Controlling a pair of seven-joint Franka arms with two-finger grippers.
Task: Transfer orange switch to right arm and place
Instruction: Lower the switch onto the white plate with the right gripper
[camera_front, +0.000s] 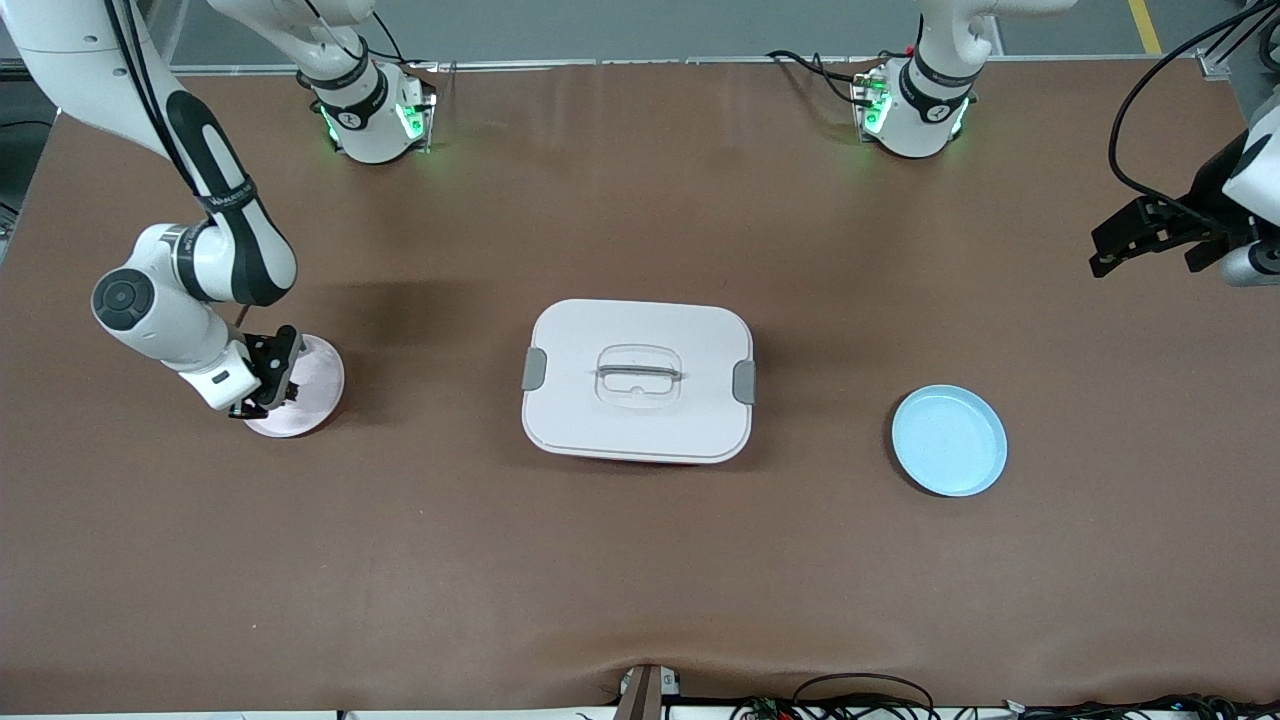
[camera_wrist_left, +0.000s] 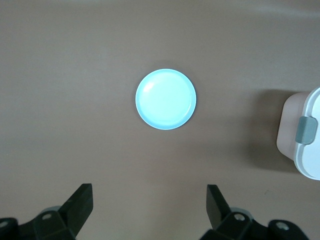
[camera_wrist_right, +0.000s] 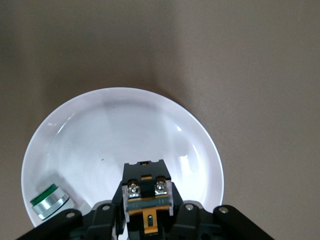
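The orange switch (camera_wrist_right: 146, 197) is held in the right gripper (camera_front: 265, 392). The jaws are shut on its black body w/ the screw terminals facing the wrist cam. This leaves the part's lower face free to be set down.

In the front view the gripper is seen at mid-height of the frame, at the right arm's end of the table. It is low over the pale plate (camera_front: 318, 400), at the rim nearest that arm. Whether the switch touches the plate can't be told; it looks just above it. A small silver cap w/ a green ring (camera_wrist_right: 49, 201) lies in the same plate, near the rim. The switch is kept apart from it, prob. so neither gets knocked.

The left gripper (camera_wrist_left: 148, 210) is spread wide w/ nothing between the fingers (camera_wrist_left: 80, 200). It is parked high over the table at the left arm's end, at the edge of the front frame, and this arm waits. Being pulled back, it is clear of the work area. Its cam looks down on the blue plate (camera_front: 948, 440), which has nothing in it.

The white lidded box (camera_front: 638, 380) sits in the centre of the frame, between the two plates, lid on.

Since the switch is in the right gripper, the grasp is judged done. Only the release is left, approx. a short lowering and an opening of the jaws.
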